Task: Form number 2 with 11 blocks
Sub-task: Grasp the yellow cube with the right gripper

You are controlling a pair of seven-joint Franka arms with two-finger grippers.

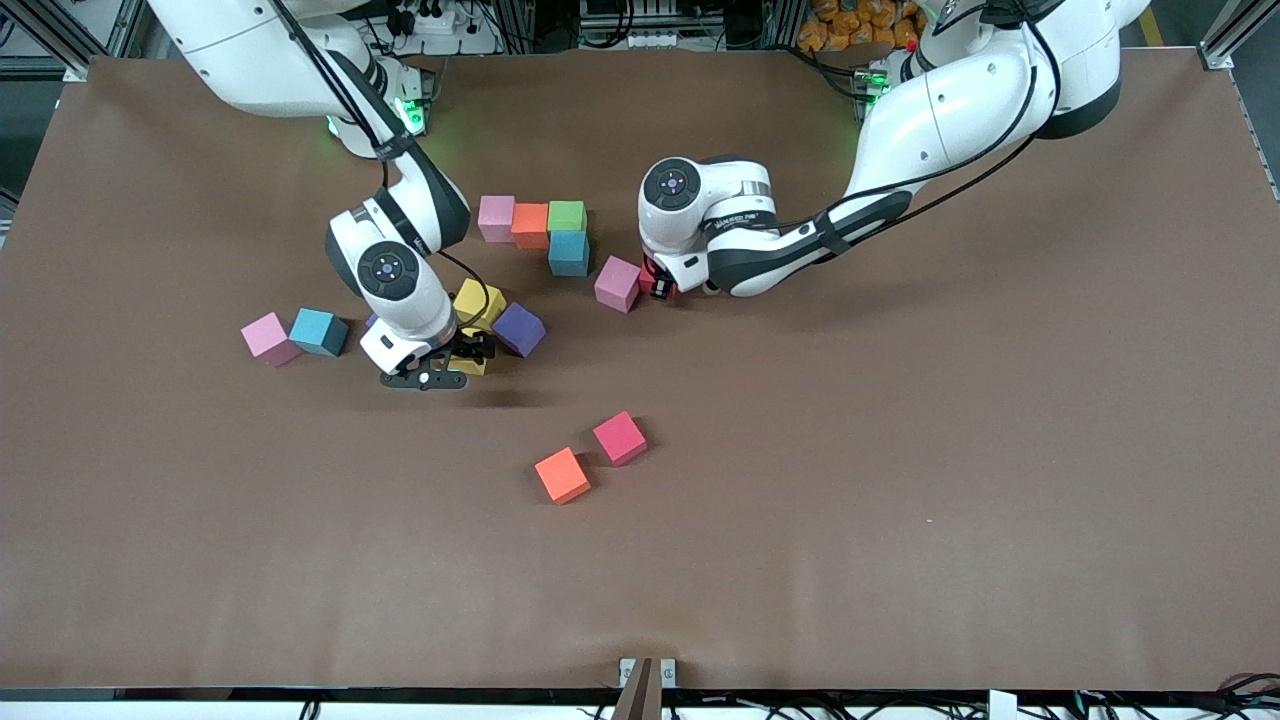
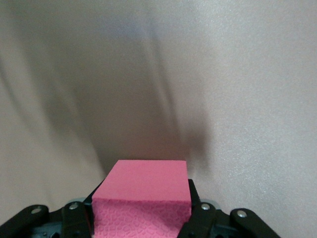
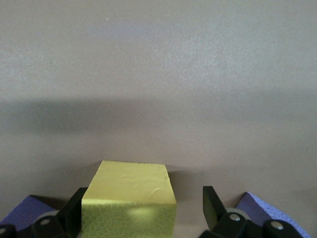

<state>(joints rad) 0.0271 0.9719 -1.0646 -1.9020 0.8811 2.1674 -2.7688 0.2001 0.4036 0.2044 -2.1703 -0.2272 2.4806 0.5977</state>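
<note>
My left tool (image 2: pixel 141 218) is shut on a pink block (image 2: pixel 143 193), low over the counter (image 1: pixel 900 450) beside the pale pink block (image 1: pixel 617 283). My right tool (image 3: pixel 141 210) is wide open around a yellow block (image 3: pixel 130 196), not squeezing. The blocks look light and squashy, so I would pinch two flat sides gently. My arms hide most of both held blocks from the front.

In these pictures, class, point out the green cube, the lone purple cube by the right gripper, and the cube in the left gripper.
green cube (image 1: pixel 566 215), front view, top face
purple cube (image 1: pixel 519 328), front view, top face
red-pink cube (image 2: pixel 148 181), left wrist view, top face
</note>
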